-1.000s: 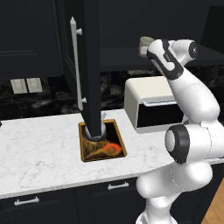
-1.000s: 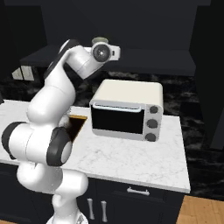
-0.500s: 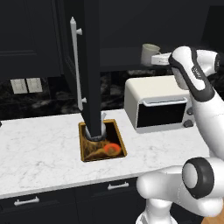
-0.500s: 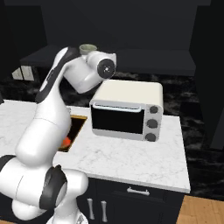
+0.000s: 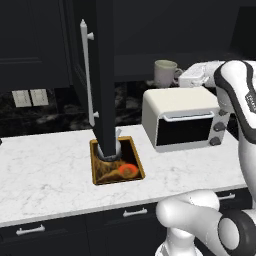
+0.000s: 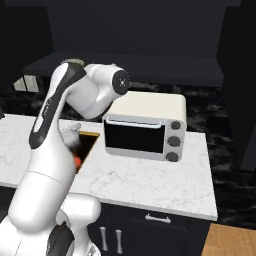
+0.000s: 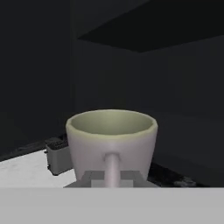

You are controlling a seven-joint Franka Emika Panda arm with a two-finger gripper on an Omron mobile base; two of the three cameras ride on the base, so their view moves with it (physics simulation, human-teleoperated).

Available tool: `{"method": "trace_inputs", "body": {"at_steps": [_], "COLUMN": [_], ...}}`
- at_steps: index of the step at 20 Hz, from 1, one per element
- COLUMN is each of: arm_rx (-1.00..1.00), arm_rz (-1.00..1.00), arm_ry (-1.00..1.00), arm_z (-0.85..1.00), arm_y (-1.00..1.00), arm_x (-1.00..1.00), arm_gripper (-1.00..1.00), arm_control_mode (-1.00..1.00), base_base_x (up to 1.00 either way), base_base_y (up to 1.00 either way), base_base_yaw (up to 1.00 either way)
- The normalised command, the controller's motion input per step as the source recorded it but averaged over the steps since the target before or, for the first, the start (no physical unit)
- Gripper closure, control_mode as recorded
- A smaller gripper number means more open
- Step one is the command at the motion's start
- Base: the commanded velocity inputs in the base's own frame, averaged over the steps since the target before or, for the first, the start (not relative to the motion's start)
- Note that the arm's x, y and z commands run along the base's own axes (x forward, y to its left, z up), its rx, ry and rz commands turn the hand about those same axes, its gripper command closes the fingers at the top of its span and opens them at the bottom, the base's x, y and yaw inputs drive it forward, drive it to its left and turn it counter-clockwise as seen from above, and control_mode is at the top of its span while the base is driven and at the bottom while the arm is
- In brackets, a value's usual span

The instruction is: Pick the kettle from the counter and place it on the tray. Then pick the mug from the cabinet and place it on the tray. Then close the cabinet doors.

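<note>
My tool (image 7: 112, 178) is pinched on the mug (image 5: 165, 73) by its handle alone, high above the toaster oven (image 5: 182, 118). I judge it could swivel, or clip the open cabinet door (image 5: 102, 75) nearing the tray (image 5: 117, 161).

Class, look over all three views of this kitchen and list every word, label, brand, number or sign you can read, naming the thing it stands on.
None: no readable text in any view.
Toaster oven: three plain knobs, no visible markings.
Tray: a painted picture with an orange-red blob, no lettering.
Mug: plain, no print.
Wall plates: blank.
</note>
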Motion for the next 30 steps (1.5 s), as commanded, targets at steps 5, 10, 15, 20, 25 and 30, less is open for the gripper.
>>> {"method": "trace_inputs", "body": {"at_steps": [5, 10, 15, 20, 25, 30], "arm_rx": [-0.02, 0.00, 0.00, 0.00, 0.00, 0.00], "arm_rz": [0.17, 0.11, 0.10, 0.10, 0.12, 0.13], "arm_ry": [0.00, 0.00, 0.00, 0.02, 0.04, 0.06], "arm_z": [-0.74, -1.00, -1.00, -1.00, -0.97, -0.88], "arm_y": [0.56, 0.13, 0.27, 0.27, 0.32, 0.29], "arm_x": [-0.33, -0.09, 0.00, 0.23, 0.27, 0.14], "arm_gripper": [1.00, 1.00, 1.00, 1.00, 1.00, 1.00], "arm_control_mode": [-1.00, -1.00, -1.00, -1.00, -1.00, -1.00], "base_base_x": [0.00, 0.00, 0.00, 0.00, 0.00, 0.00], "base_base_y": [0.00, 0.00, 0.00, 0.00, 0.00, 0.00], "base_base_yaw": [0.00, 0.00, 0.00, 0.00, 0.00, 0.00]}}
